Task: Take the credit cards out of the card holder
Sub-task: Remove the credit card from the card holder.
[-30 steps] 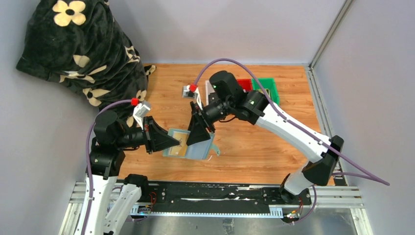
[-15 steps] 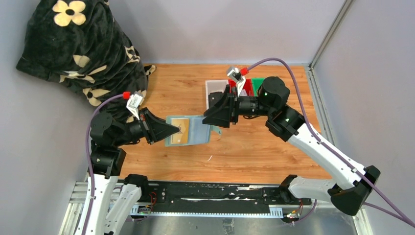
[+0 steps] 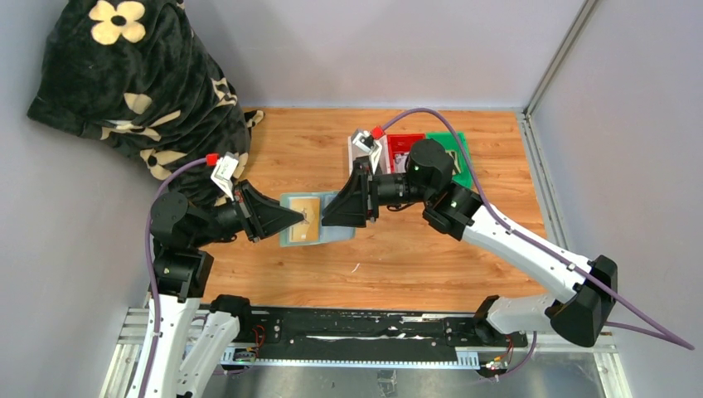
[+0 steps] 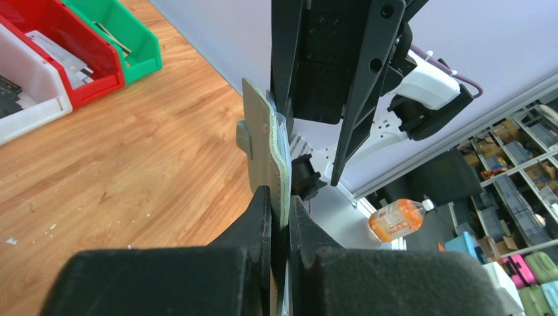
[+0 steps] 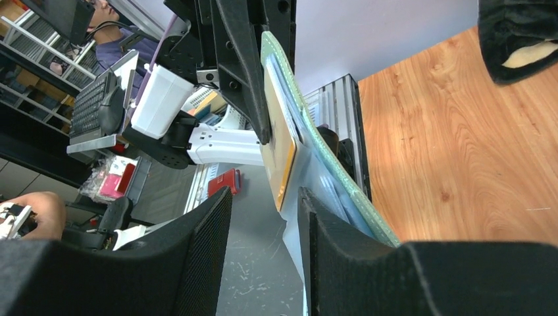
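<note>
My left gripper is shut on the edge of the sage-green card holder and holds it open above the table. In the left wrist view the fingertips pinch the holder edge-on. A tan-gold credit card sits in its inner pocket. My right gripper is open at the holder's other side. In the right wrist view the card's free edge lies at the mouth of the open jaws, and the holder's pale pocket touches one finger. The white card is hidden.
White, red and green bins stand at the back right of the wooden table. A black flowered blanket lies at the back left. Grey walls close in the sides.
The left gripper has lifted the card holder a little higher and held it. The right gripper swung away to the right, then came back left to the holder's open side.
</note>
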Robot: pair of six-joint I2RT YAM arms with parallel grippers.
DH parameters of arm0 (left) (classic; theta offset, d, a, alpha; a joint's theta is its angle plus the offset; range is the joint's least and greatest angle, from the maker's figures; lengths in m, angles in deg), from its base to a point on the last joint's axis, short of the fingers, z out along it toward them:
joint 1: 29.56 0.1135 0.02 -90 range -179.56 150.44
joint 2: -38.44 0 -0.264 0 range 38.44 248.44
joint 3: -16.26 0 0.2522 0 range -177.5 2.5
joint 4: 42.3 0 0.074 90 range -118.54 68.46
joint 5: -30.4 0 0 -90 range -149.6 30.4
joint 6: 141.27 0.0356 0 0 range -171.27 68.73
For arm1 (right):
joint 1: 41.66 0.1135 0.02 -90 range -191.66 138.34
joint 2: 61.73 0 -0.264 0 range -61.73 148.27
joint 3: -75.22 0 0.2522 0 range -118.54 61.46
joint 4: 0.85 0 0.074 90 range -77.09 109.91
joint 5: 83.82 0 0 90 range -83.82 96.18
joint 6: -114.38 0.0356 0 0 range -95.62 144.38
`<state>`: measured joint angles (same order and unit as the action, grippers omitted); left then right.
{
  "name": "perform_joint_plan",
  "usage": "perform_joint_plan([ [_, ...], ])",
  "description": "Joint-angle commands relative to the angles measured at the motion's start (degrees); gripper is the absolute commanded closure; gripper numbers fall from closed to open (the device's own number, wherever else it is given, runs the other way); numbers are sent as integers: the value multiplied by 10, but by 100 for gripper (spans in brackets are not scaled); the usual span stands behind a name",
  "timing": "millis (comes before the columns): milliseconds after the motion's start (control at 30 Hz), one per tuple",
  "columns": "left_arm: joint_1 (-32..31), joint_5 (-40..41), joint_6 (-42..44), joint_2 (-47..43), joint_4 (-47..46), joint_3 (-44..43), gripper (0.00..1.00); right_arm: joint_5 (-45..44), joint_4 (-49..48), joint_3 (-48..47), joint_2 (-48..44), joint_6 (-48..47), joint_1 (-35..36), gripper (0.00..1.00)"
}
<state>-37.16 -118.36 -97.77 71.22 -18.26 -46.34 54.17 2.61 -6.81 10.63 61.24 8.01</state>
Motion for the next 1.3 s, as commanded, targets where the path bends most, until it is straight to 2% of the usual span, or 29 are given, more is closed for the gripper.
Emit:
perform_joint_plan([
  [0,-1,-18,-24,-6,-38,-8,100,-2,-8,14,3,1,7,55],
  [367,-1,-13,-28,-10,-43,-2,100,-18,-17,4,35,4,25,57],
  [533,-1,-1,-1,-15,-18,0,100,-22,-60,0,52,26,35,59],
  [800,-1,3,4,-18,-18,3,100,-20,-200,9,91,124,39,82],
  [1000,-1,6,22,-29,-2,7,97,-42,-191,11,93,118,37,98],
  [1267,-1,0,17,-27,-6,1,95,-24,-250,72,63,141,24,100],
])
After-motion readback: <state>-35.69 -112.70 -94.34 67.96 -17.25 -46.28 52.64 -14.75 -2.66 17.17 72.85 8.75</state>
